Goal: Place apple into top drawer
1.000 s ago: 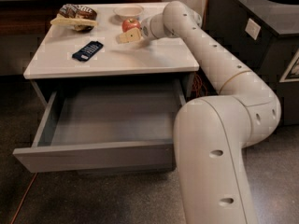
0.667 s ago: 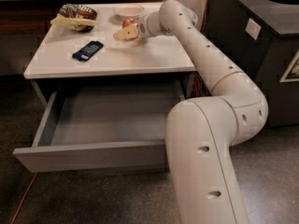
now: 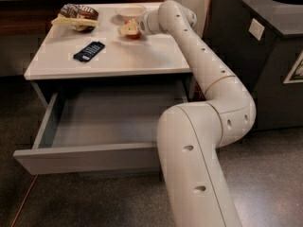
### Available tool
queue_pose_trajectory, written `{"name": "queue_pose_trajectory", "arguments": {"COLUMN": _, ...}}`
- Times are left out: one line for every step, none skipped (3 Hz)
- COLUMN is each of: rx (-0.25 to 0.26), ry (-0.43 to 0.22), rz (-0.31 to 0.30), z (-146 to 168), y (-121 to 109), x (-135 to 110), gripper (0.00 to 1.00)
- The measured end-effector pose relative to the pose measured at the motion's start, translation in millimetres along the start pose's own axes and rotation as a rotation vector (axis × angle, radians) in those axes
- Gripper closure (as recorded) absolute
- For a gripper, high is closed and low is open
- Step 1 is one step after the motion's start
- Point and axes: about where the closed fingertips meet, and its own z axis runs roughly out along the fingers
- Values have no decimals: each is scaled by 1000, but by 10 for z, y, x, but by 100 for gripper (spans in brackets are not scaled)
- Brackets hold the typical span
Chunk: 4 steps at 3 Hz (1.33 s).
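Since earlier frame, gripper [image 3: 128,28] shifted slightly back and left across worktop [image 3: 123,56]; lower arm link swung left in view. Apple [image 3: 135,33] seen on worktop, touching gripper's tip, just in front of white bowl [image 3: 130,9]. Whether apple is clasped cannot be told. Top drawer [image 3: 94,157] pulled open, below apple and nearer camera. Arm stretched long past drawer's right side, elbow bent low, wrist laid sideways, pointing left. Coming move judged: lift, then carry forward and down.

Cream tubular arm [image 3: 208,65], dark dots, 1 tan seam — gripper [image 3: 129,29] over table [image 3: 132,56].
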Motion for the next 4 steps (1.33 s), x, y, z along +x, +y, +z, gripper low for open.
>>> {"name": "queue_pose_trajectory", "arguments": {"rx": 5, "ry": -14, "rz": 5, "z": -15, "y": -39, "x": -34, "gripper": 44}}
{"name": "queue_pose_trajectory", "arguments": {"rx": -17, "ry": -45, "rz": 0, "z": -219, "y": -26, "x": -147, "gripper": 69}}
{"name": "queue_pose_trajectory", "arguments": {"rx": -48, "ry": -98, "rz": -19, "z": -627, "y": 70, "x": -356, "gripper": 91}}
{"name": "queue_pose_trajectory", "arguments": {"rx": -94, "ry": -167, "rz": -52, "z": -1277, "y": 387, "x": -679, "gripper": 100}}
